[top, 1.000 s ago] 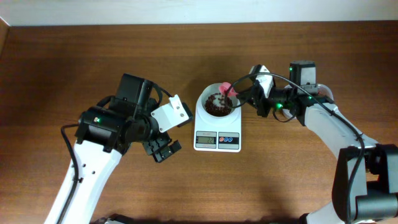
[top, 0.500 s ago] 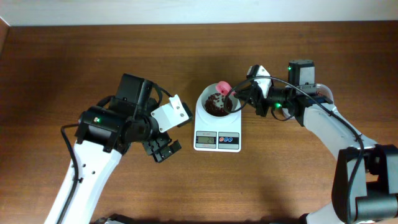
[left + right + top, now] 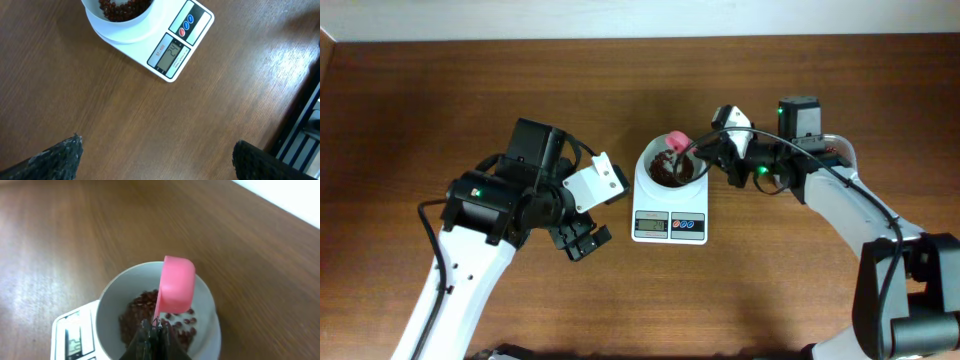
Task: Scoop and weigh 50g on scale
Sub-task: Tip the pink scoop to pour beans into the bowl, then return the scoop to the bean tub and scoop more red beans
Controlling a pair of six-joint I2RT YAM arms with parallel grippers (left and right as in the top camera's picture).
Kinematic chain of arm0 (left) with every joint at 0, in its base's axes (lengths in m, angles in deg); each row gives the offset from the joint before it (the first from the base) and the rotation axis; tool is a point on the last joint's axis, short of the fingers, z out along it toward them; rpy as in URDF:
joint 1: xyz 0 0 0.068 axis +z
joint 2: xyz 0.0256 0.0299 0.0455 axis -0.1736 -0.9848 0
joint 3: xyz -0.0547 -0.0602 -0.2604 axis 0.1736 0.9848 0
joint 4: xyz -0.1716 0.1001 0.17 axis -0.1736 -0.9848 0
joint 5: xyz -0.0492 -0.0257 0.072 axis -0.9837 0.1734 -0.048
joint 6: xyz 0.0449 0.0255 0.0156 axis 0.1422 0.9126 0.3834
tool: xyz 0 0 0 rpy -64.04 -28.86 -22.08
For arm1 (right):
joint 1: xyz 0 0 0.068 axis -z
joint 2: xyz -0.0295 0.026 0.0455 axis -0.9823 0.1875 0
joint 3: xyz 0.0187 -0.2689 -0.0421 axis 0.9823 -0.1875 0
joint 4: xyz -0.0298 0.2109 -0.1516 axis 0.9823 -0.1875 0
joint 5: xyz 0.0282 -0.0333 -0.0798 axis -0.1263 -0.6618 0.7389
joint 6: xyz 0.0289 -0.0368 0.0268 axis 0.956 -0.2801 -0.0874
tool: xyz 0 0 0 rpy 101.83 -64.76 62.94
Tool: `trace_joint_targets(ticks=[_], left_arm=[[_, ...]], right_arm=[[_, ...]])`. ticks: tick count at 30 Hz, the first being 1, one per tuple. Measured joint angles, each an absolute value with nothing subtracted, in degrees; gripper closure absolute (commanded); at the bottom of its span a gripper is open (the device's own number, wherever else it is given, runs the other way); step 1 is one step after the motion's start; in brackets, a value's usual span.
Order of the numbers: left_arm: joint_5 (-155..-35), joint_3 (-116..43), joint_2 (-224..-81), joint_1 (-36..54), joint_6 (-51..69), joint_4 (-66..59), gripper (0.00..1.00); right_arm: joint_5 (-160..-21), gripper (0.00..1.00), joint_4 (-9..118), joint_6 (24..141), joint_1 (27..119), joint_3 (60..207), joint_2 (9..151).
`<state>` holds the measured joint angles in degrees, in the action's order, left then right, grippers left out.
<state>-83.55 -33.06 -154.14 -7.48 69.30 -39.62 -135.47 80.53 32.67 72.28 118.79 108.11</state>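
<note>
The white scale [image 3: 669, 226] stands mid-table with a round white bowl [image 3: 642, 166] on its platform. Dark reddish-brown beans [image 3: 666, 174] lie heaped in the bowl. My right gripper [image 3: 706, 152] is shut on the handle of a pink measuring spoon [image 3: 675, 140], whose cup hangs over the bowl's far rim. In the right wrist view the spoon [image 3: 176, 284] is tipped above the beans [image 3: 142, 314], its inside hidden. My left gripper [image 3: 582, 240] stands open over bare wood, left of the scale. From the left wrist the scale [image 3: 175, 47] shows its lit display, and the fingertips [image 3: 57, 159] are far apart.
The table [image 3: 440, 90] is dark brown wood with a pale wall strip along its far edge. A dark frame [image 3: 305, 125] runs along the table's edge in the left wrist view.
My right gripper has shifted a little to the left, carrying the pink spoon further over the bowl. The left arm has stayed still.
</note>
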Motion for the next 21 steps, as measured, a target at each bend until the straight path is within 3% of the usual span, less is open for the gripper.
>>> trace_joint_targets(ticks=[21], left_arm=[[-83.5, -33.1, -154.1, -7.5, 69.3, -39.6, 0.01]], right_arm=[[-127.5, 0.96, 82.2, 30.7, 70.1, 118.9, 106.2]])
